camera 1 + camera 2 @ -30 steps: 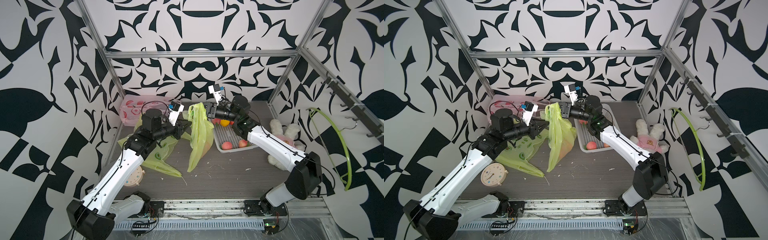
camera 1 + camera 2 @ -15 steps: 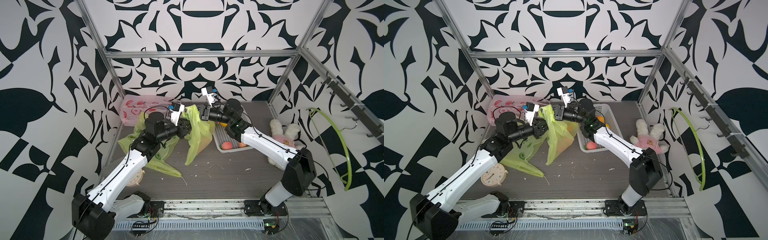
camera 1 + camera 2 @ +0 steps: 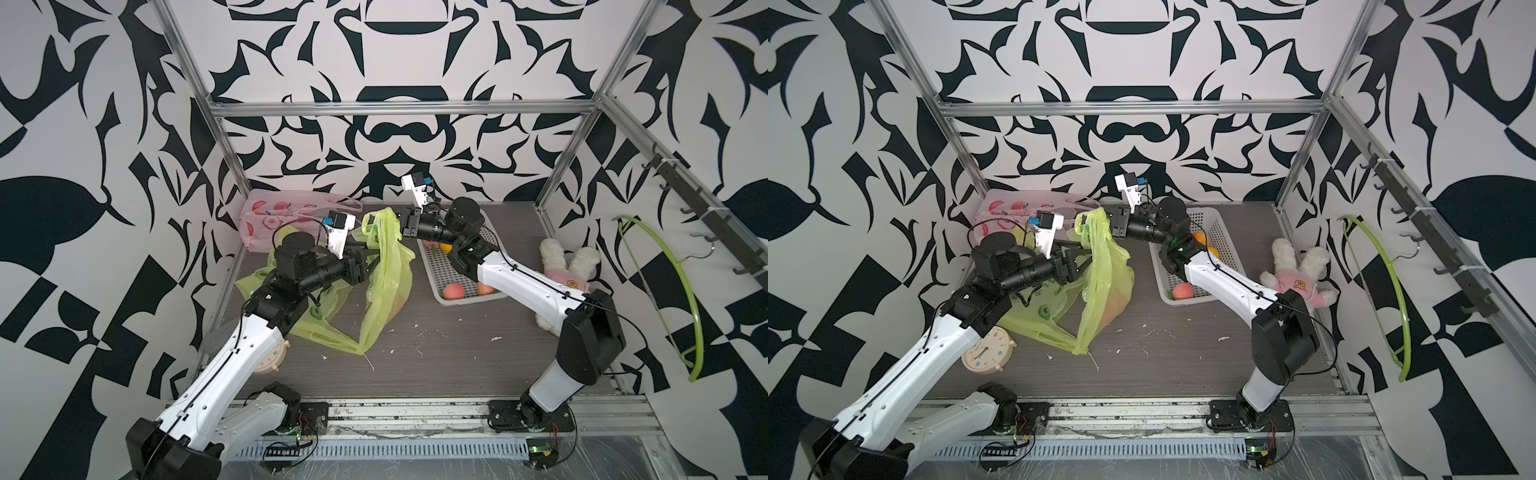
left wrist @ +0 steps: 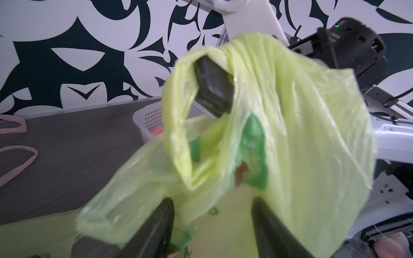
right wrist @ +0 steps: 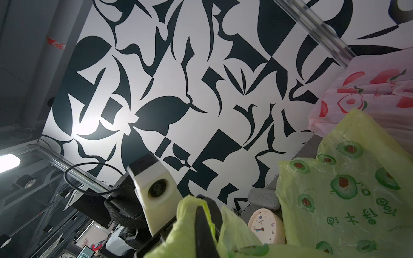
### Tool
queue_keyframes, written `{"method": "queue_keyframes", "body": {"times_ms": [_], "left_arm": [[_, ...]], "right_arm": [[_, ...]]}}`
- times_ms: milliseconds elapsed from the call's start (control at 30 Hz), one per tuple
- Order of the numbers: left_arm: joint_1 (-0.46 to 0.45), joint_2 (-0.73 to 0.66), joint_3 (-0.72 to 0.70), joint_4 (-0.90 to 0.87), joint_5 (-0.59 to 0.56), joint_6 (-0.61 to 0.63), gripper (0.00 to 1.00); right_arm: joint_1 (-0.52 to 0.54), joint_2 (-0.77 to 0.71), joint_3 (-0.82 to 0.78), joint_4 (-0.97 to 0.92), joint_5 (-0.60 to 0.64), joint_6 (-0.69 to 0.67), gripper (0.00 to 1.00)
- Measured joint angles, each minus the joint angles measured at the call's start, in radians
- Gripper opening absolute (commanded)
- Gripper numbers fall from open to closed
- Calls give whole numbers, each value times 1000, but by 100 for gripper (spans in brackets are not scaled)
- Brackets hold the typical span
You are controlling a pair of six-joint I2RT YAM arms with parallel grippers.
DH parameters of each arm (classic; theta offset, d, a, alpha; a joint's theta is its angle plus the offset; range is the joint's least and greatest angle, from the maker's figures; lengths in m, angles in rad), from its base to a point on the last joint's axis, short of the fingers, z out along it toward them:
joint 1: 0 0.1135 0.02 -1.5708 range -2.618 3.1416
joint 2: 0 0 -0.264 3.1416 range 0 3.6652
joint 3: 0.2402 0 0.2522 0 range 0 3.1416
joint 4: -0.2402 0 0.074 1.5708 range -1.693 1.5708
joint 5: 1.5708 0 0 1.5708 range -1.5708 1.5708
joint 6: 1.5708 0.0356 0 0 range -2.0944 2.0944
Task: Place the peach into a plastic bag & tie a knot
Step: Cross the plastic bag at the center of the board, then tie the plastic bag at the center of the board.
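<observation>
A yellow-green plastic bag [image 3: 386,266] [image 3: 1104,266] hangs over the table. My right gripper [image 3: 400,226] [image 3: 1109,222] [image 5: 203,206] is shut on its top handle, with film draped over its fingers [image 4: 212,87]. The peach [image 3: 397,305] [image 3: 1115,309] shows as an orange glow through the bag's lower part, near the table. My left gripper [image 3: 370,259] [image 3: 1081,259] [image 4: 211,201] is open at the bag's left side. Loose bag film and a handle loop lie in front of and between its spread jaws, which do not pinch it.
A second green avocado-print bag [image 3: 316,307] lies under my left arm. A pink bag [image 3: 282,212] sits at the back left. The white basket [image 3: 440,266] holds more peaches [image 3: 453,291]. A clock [image 3: 272,357], plush rabbit [image 3: 565,266] and green hanger [image 3: 681,299] are around.
My left gripper's jaws have spread apart next to the bag. The right gripper has carried the bag's top a little to the left.
</observation>
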Motion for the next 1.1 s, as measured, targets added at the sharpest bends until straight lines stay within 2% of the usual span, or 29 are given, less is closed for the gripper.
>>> {"method": "queue_keyframes", "body": {"times_ms": [233, 367, 400, 500, 600, 733, 867, 1000, 1100], "left_arm": [[0, -34, 0, -85, 0, 8, 72], [2, -76, 18, -171, -13, 16, 74], [2, -90, 31, -199, -18, 20, 74], [8, -122, 84, -275, -33, 34, 64], [50, -147, 141, -328, -15, 44, 58], [196, -126, 222, -341, 110, 18, 51], [321, -49, 254, -261, 274, -61, 52], [352, 58, 256, -174, 399, -142, 52], [352, 108, 247, -138, 445, -182, 53]], "right_arm": [[-5, 0, 0, 8, -15, 8, 0], [-7, 0, 0, 11, -21, 8, 0], [-7, 1, 0, 11, -22, 8, 0], [-7, 6, 0, 15, -25, 9, 0], [-7, 18, 0, 15, -27, 11, 0], [-7, 31, 0, 14, -29, 15, 0], [-7, 32, 0, 14, -33, 16, 0], [-7, 32, 1, 14, -37, 19, 0], [-7, 32, 1, 14, -37, 19, 0]]}}
